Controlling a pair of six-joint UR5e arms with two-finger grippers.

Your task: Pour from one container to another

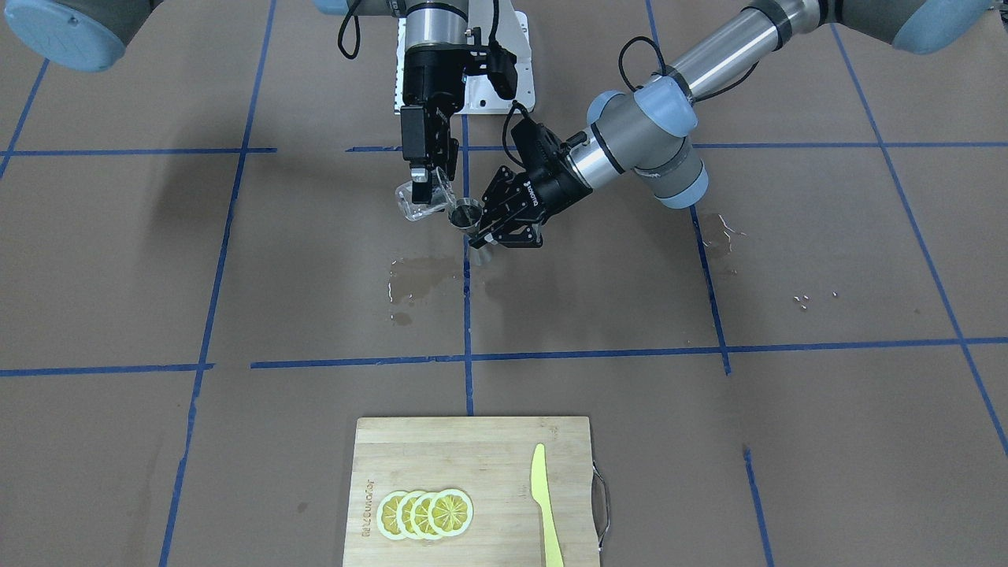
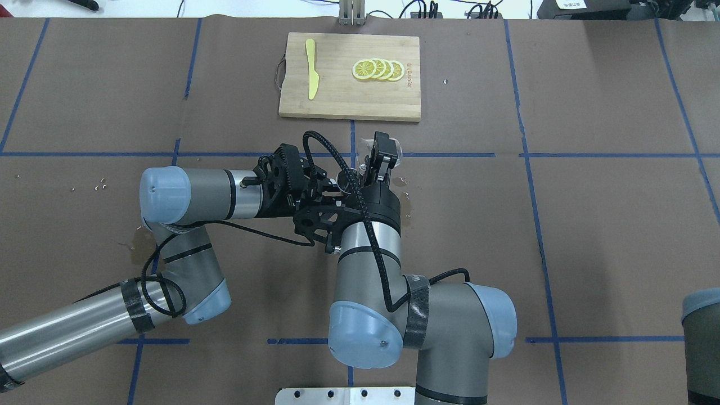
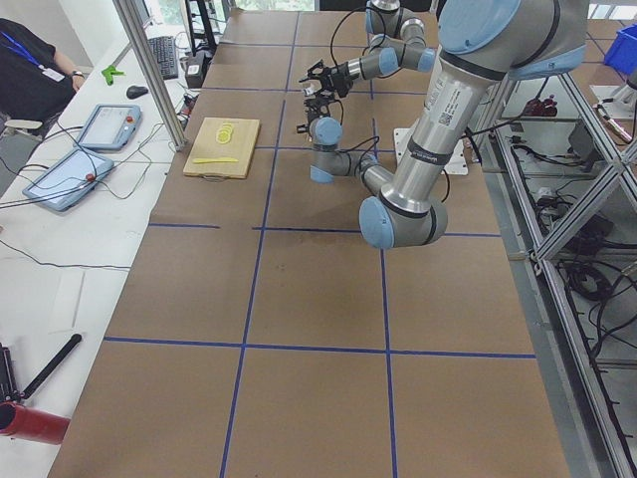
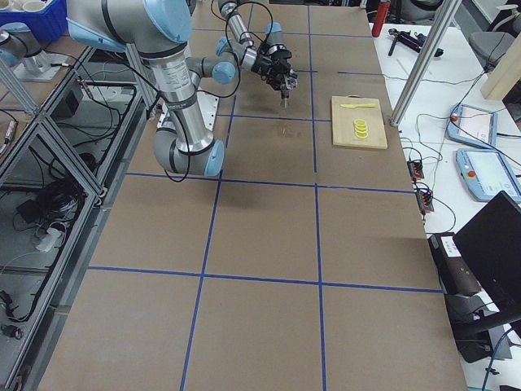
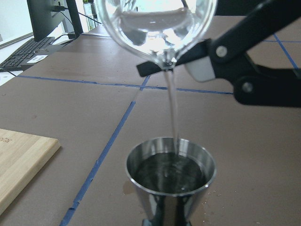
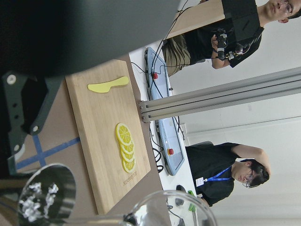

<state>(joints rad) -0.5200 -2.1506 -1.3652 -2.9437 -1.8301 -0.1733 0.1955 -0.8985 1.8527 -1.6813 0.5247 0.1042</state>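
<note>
Pouring, by every sign, and judged well along. Found the glass cup (image 1: 421, 201) pinched in the right fingers (image 5: 254, 70), tipped steeply with its lip just above the jigger (image 1: 465, 214); noted a thin clear stream (image 5: 173, 108) running from the lip into the upper cone. Found the left fingers (image 1: 508, 219) closed on the jigger's lower half, holding it upright and apparently lifted off the worktop (image 1: 827, 260). Read the liquid as dark and high in the cone, with some water left in the cup. Judged the next move to call for righting the cup gently before brimming, with the jigger held level. Marked a wet patch (image 1: 417, 279) on the worktop near the pair, on the operators' side, a hint of spill risk. Saw open room on both flanks; placed the cutting board (image 1: 472, 445), lemon slices (image 1: 425, 513) and yellow knife (image 1: 543, 504) well apart at the far edge.
</note>
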